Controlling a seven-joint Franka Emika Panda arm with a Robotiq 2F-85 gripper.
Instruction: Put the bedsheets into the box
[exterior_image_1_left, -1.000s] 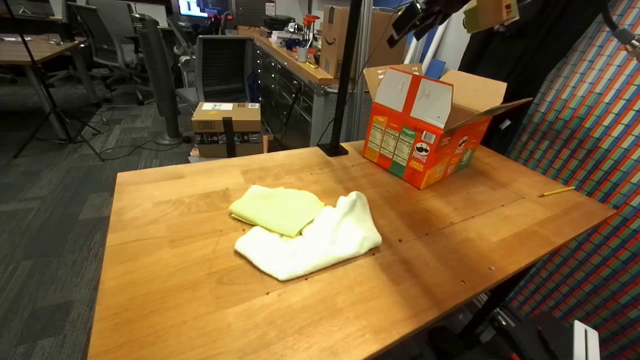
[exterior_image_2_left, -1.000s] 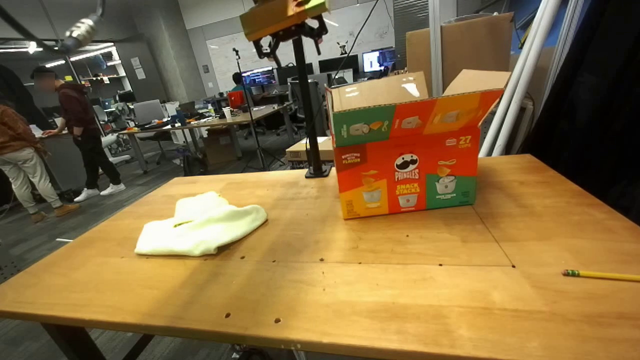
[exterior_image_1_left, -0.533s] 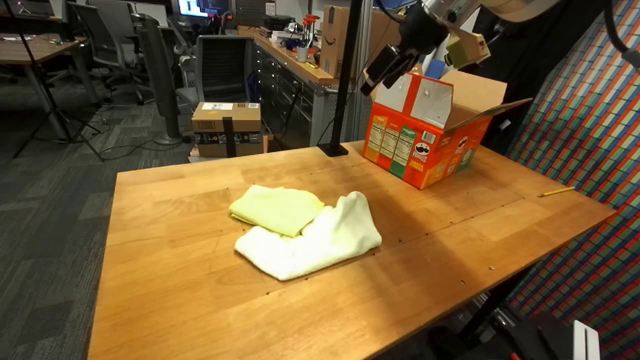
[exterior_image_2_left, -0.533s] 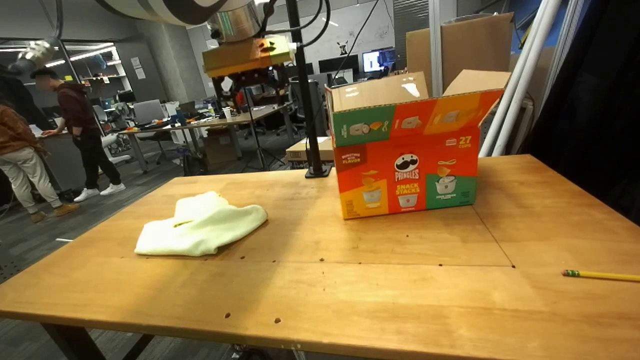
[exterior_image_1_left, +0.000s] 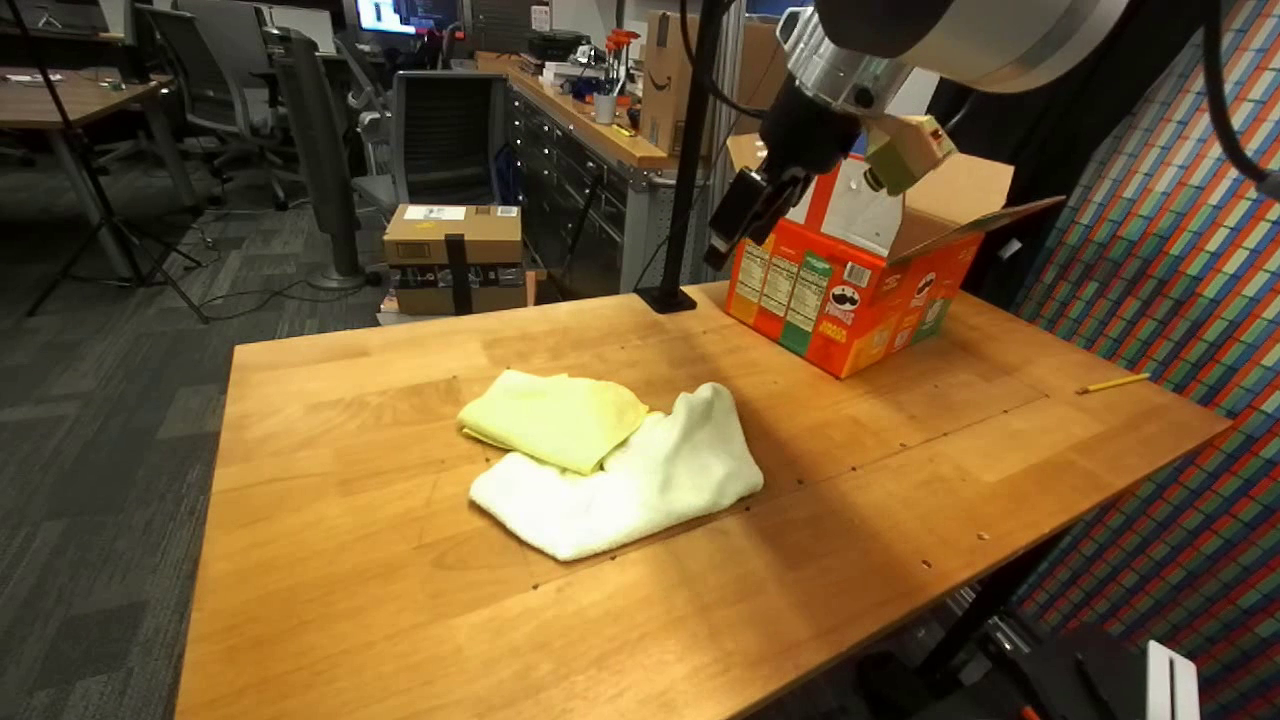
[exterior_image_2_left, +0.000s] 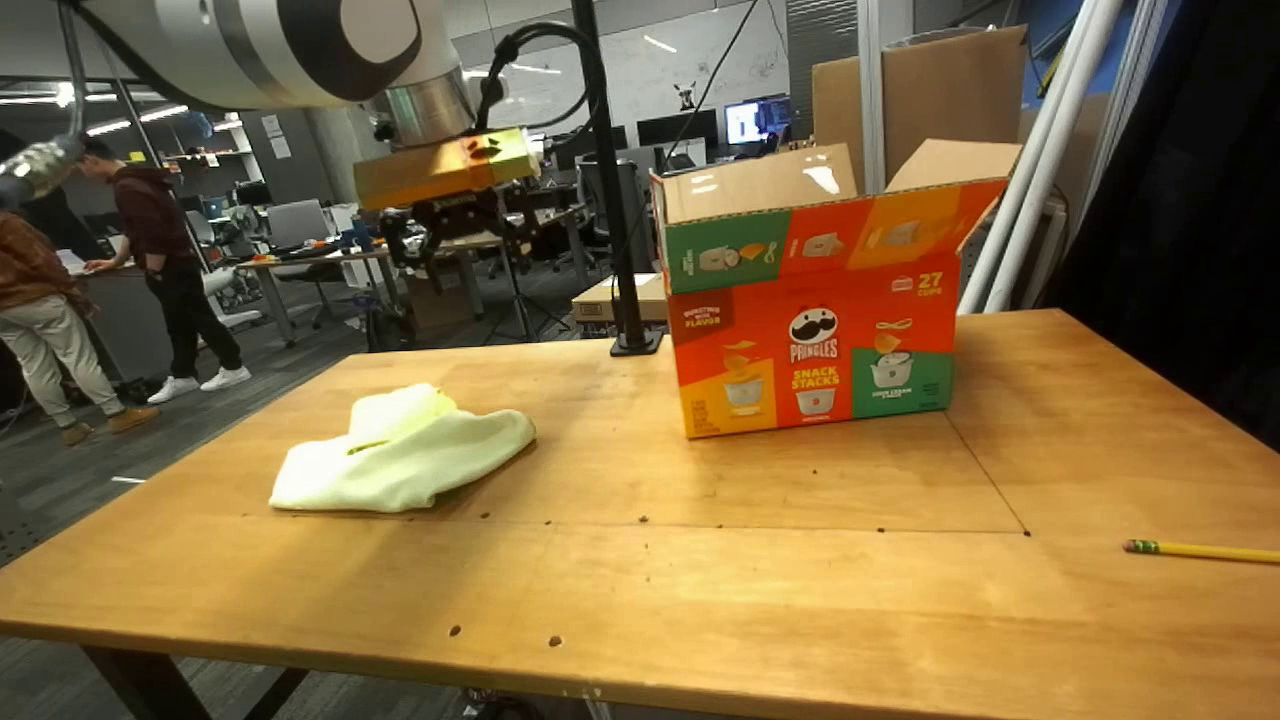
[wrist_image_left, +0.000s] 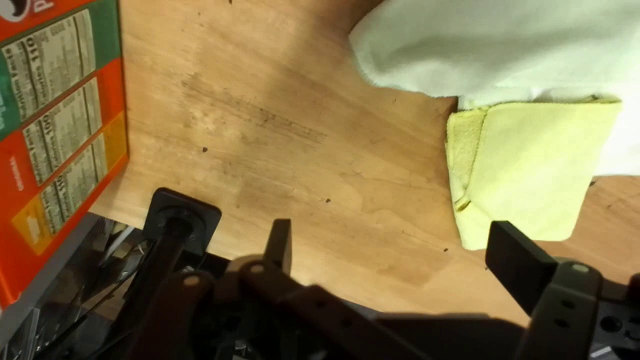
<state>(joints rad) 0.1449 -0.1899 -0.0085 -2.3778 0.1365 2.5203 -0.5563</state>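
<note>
The gripper (wrist_image_left: 390, 240) hangs above the table (exterior_image_1_left: 380, 600), its fingers (wrist_image_left: 517, 264) spread wide, with the table's surface showing between them in the wrist view. On the table lies the white cloth (exterior_image_1_left: 630, 510), loosely bunched, one end raised in a fold. The yellow cloth (exterior_image_1_left: 550, 418), folded flat, lies against it and partly on top of it. Both are outside the box (exterior_image_2_left: 820, 340), well apart from it. The box stands upright on the same table, its flaps (exterior_image_2_left: 760, 185) open at the top, near the foot of a black post (exterior_image_2_left: 618, 240). A pencil (exterior_image_2_left: 1200, 551) lies on the table, and a person (exterior_image_2_left: 165, 255) in a dark red top stands in the background
</note>
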